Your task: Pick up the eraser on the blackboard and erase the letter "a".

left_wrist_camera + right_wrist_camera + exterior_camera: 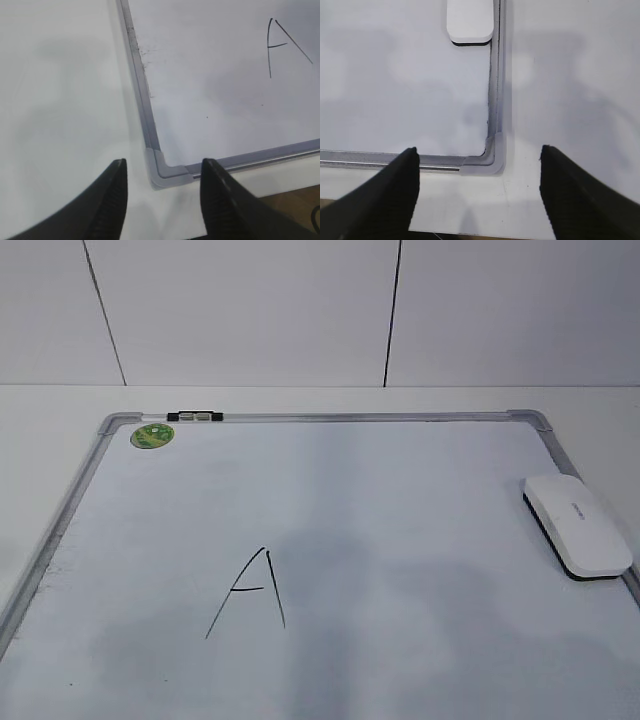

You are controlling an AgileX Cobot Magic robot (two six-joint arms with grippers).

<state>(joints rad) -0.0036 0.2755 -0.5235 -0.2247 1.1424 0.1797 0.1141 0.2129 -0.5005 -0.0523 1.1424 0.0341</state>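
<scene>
Item 1, left gripper: two dark ribbed fingers spread apart, nothing between them. It hovers over the near left corner piece of the board, seen in the left wrist view. To its left lies plain white table, bare in this view.

Item 2, the blackboard: large white dry-erase surface lying flat, silver metal frame, grey rounded corners. A round green sticker sits at the far left corner; just right of it a small black and clear clip rests on the top rail. The left rail shows dark smudging along its inner edge. The white surface carries faint grey shading.

Item 3, marking: one angular capital "A" in thin black marker, left of the board's centre, well apart from every rail. No other letter is visible on the board in any view.

Item 4, the eraser: white rounded-rectangular block, black felt layer showing along its lower edge, small grey lettering on top. It lies on the board against the right rail, set at a slant, well apart from the "A". Broad bare board lies between them.

Item 5, right gripper: two dark fingers held wide apart, holding nothing, above the near right corner of the frame. The eraser's near end lies farther along the same rail.
</scene>
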